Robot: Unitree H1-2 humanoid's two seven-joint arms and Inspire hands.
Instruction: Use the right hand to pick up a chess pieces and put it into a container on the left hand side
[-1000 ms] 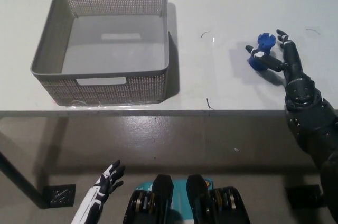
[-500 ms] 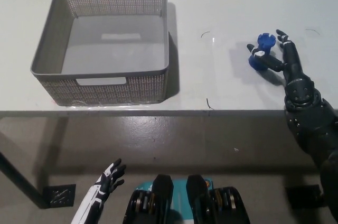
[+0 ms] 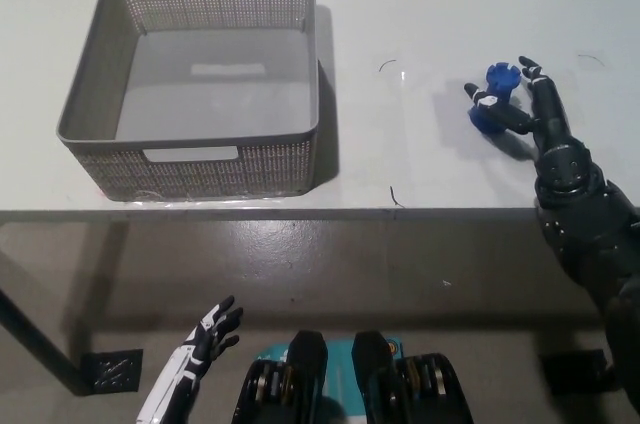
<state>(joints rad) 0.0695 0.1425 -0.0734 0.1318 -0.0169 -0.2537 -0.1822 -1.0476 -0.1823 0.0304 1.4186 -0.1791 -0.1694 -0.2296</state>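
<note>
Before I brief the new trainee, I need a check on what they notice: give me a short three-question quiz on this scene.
1. True or false: the blue piece lies in the basket.
2. Which hand is at the piece? A) right hand B) left hand
3. Fill in: the left hand hangs below the ___ edge.

Key: 1 false, the piece is on the table, right of the basket. 2 A. 3 table.

I can read no text, label, brand or number anywhere in my view. The small patterned tag [image 3: 112,371] on the floor is too blurred to read.
</note>
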